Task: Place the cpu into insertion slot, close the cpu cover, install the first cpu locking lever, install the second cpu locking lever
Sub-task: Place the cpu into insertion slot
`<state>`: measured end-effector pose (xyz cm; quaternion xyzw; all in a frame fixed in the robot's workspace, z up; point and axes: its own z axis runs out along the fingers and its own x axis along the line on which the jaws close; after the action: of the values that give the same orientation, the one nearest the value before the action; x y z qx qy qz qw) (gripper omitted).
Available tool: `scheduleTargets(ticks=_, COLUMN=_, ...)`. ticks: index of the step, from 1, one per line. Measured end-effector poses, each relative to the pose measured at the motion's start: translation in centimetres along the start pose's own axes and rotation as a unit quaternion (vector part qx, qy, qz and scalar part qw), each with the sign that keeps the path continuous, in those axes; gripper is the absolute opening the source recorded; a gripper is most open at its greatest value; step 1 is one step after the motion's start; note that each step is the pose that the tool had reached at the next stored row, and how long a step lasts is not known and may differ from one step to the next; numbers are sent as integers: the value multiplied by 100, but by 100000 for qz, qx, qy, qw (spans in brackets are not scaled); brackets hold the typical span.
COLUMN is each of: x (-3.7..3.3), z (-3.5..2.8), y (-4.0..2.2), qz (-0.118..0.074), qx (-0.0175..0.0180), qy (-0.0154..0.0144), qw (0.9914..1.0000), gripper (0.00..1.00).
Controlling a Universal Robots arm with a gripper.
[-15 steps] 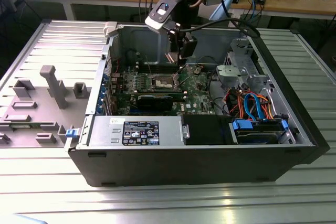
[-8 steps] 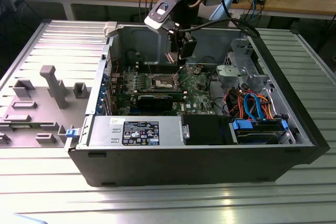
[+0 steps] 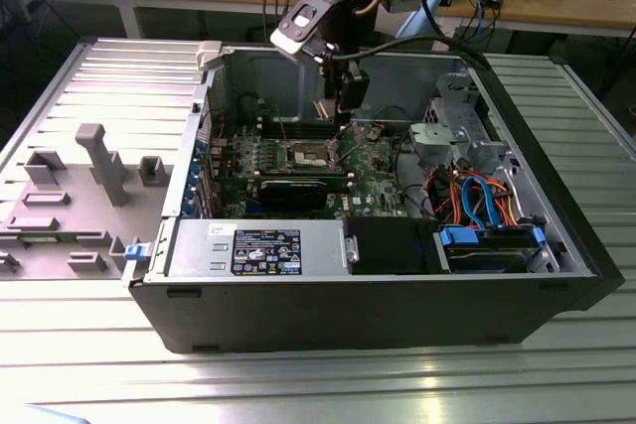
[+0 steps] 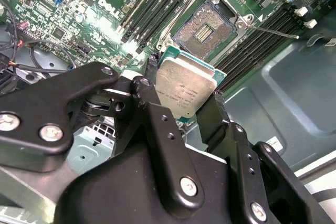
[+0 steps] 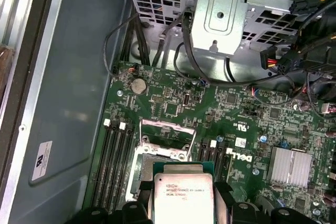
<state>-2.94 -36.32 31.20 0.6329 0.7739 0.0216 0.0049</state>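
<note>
My gripper [image 4: 184, 97] is shut on the cpu [image 4: 186, 90], a flat square chip with a silvery-tan face, gripped by two opposite edges between black fingers [image 4: 152, 80]. The chip hangs tilted above the green board, a little short of the insertion slot [image 4: 202, 30], which lies uncovered with its dark contact field showing. In the first wrist view the cpu [image 5: 182, 198] overlaps one edge of the insertion slot [image 5: 143, 167]. The cpu cover [image 5: 164, 126] stands raised at the slot's far edge. A thin lever [image 4: 273, 32] sticks out beside the slot. In the exterior view the gripper [image 3: 345, 118] hangs inside the open case.
Long memory slots [image 5: 113, 161] flank the socket on both sides. A silver heatsink [image 5: 291, 167], a drive cage [image 5: 218, 11] and loose cables [image 5: 210, 80] lie close by. The case walls [image 3: 537, 146], a power supply [image 3: 258, 247] and a black expansion card [image 3: 298, 189] surround the board.
</note>
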Motion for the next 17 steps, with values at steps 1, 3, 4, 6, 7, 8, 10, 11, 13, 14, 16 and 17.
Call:
scheduleTargets(ticks=1, x=0, z=1, y=0, qz=417, qx=-7, qy=-16, qw=99999, gripper=55)
scheduleTargets(ticks=3, x=0, z=2, y=0, qz=1010, qx=-20, qy=-41, qw=99995, gripper=55)
scheduleTargets(ticks=4, x=0, z=2, y=0, qz=1223, qx=-24, qy=-49, qw=99993, gripper=55)
scheduleTargets(ticks=6, x=0, z=3, y=0, qz=1558, qx=-31, qy=-63, qw=99988, gripper=55)
scheduleTargets(ticks=7, x=0, z=3, y=0, qz=1707, qx=-34, qy=-69, qw=99985, gripper=55)
scheduleTargets(ticks=8, x=0, z=3, y=0, qz=1856, qx=-39, qy=-74, qw=99983, gripper=55)
scheduleTargets(ticks=10, x=0, z=4, y=0, qz=2198, qx=-43, qy=-88, qw=99976, gripper=55)
scheduleTargets(ticks=11, x=0, z=4, y=0, qz=2346, qx=-47, qy=-93, qw=99972, gripper=55)
scheduleTargets(ticks=13, x=0, z=5, y=0, qz=2689, qx=-53, qy=-108, qw=99964, gripper=55)
scheduleTargets(ticks=14, x=0, z=5, y=0, qz=2816, qx=-58, qy=-111, qw=99960, gripper=55)
scheduleTargets(ticks=16, x=0, z=6, y=0, qz=3145, qx=-63, qy=-126, qw=99950, gripper=55)
scheduleTargets(ticks=17, x=0, z=6, y=0, qz=3414, qx=-68, qy=-137, qw=99942, gripper=55)
